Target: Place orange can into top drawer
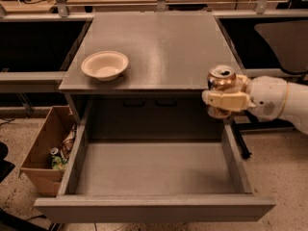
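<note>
The cream-coloured two-finger claw [222, 98] reaches in from the right on its white rounded arm [281, 102]. It is clamped around the small copper-orange metallic drink can [220, 83], with one pale finger [226, 100] crossing the can's lower half. The can stands upright with its silver pull-tab top up, likely so that it can be lowered and left standing. It hangs in the air in the claw's grip, resting on nothing, at the front right corner of the grey desk [159, 37].

The wide, shallow grey top drawer [154, 170] is pulled fully out below, showing its flat bottom, so nothing has to be opened first. The can appears to sit roughly above the drawer's rear right corner, near its right side wall. It looks as though it needs to travel leftward and down to clear that wall before it is let go.

A shallow cream bowl [105, 65] sits on the desk's left side, well apart from the claw. On the floor to the left, a brown cardboard box [41, 148] holds trash, including a greenish can [55, 152], just beside the drawer's left wall.
</note>
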Controlling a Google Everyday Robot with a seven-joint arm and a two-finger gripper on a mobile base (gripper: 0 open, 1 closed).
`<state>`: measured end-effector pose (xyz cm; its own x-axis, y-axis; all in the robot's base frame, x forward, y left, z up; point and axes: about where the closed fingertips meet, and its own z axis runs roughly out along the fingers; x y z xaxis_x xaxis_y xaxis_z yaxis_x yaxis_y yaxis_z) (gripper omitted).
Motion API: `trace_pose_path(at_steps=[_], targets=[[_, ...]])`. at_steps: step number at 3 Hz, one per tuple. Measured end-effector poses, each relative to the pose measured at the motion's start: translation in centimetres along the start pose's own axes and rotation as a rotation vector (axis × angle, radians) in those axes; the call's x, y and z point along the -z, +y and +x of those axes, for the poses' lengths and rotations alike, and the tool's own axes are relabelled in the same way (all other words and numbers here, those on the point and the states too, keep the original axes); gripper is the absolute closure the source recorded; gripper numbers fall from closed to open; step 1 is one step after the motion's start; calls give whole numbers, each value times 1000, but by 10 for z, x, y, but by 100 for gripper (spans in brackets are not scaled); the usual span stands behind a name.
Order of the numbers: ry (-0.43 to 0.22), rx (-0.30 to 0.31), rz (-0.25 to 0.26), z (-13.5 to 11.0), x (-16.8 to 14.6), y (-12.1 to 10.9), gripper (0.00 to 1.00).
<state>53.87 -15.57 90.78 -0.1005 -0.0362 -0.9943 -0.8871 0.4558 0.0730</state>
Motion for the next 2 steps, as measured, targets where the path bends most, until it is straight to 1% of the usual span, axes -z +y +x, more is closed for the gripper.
trace_pose_path(at_steps=[1, 2], targets=[[6, -2, -123, 39, -29, 51, 100], [6, -2, -124, 39, -29, 51, 100]])
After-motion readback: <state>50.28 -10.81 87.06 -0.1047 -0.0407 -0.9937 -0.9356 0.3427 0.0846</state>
